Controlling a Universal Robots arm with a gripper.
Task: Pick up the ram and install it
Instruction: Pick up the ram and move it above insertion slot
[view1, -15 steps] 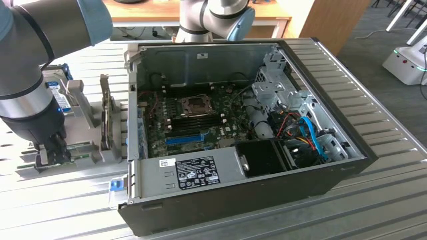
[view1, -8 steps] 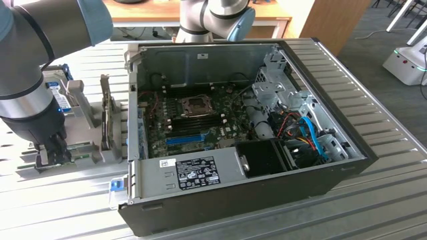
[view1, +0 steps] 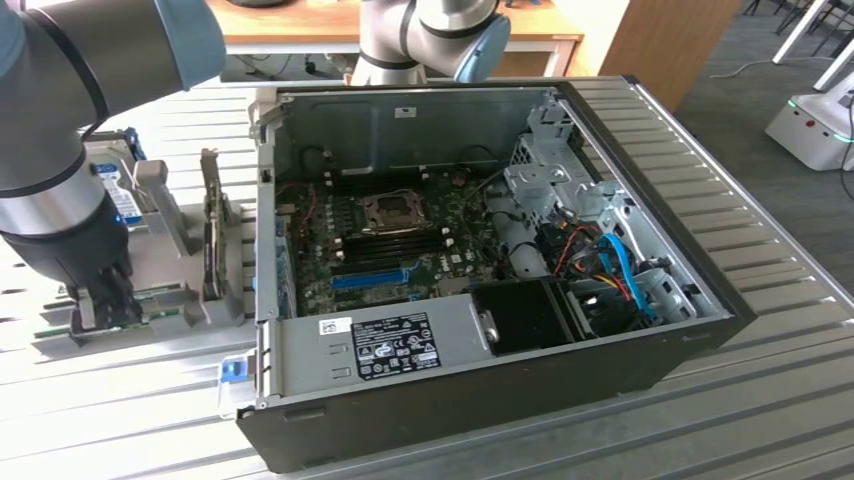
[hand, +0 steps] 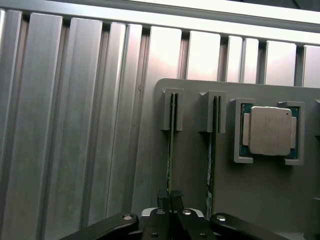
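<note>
Two thin green sticks stand on edge in slots of a grey holder. My gripper is shut on the top edge of one of them, the ram, which still sits in its slot. The other stick stands parallel beside it, untouched. In the exterior view my gripper reaches straight down onto the holder at the exterior view's left, beside the open computer case. The black memory slots lie on the motherboard inside the case.
A square processor rests in a pocket of the holder near the sticks. A drive with a blue-and-white label and a dark card stand upright on the holder. A blue slot lies on the motherboard. Everything rests on a ribbed metal table.
</note>
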